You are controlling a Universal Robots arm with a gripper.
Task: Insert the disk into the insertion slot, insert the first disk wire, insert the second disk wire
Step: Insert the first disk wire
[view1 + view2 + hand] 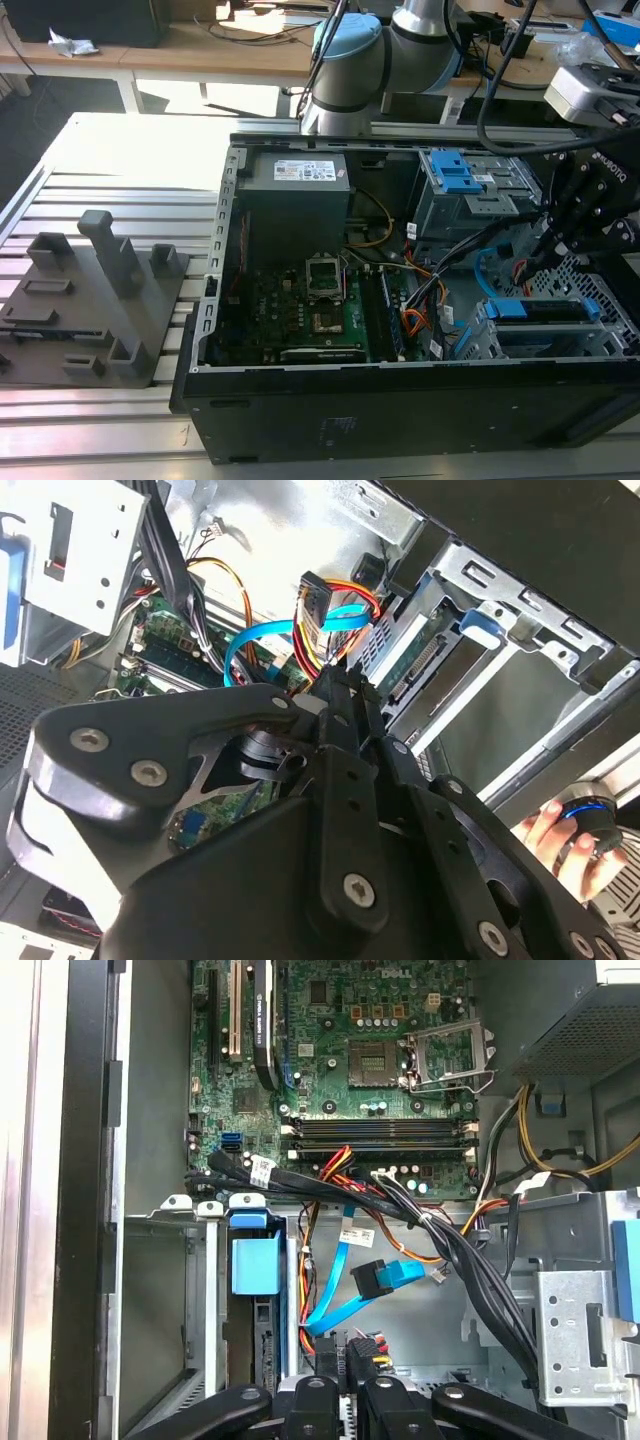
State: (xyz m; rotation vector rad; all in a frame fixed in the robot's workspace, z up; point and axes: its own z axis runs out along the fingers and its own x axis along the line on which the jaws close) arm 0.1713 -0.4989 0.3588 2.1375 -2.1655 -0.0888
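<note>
Disk [512, 309] sits in slot [560, 345], mostly hidden: only the blue carrier edge shows. Fingers [338, 715] pinched nearly together on red wire [352, 587] plug, right beside disk's connector end; contact point obscured. 1 blue cable [335, 1305], looped, plug hanging free. 2 cages counting the blue-latched cage [470, 205]. PSU label [305, 170] unreadable. Person's hand [560, 835] cut off at frame edge.

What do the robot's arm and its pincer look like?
The arm has silver-grey tube segments and light-blue joint caps, with black cables hanging beside it. The pincer is black, built of flat links held by silver screws; its body carries white lettering in the exterior view.
</note>
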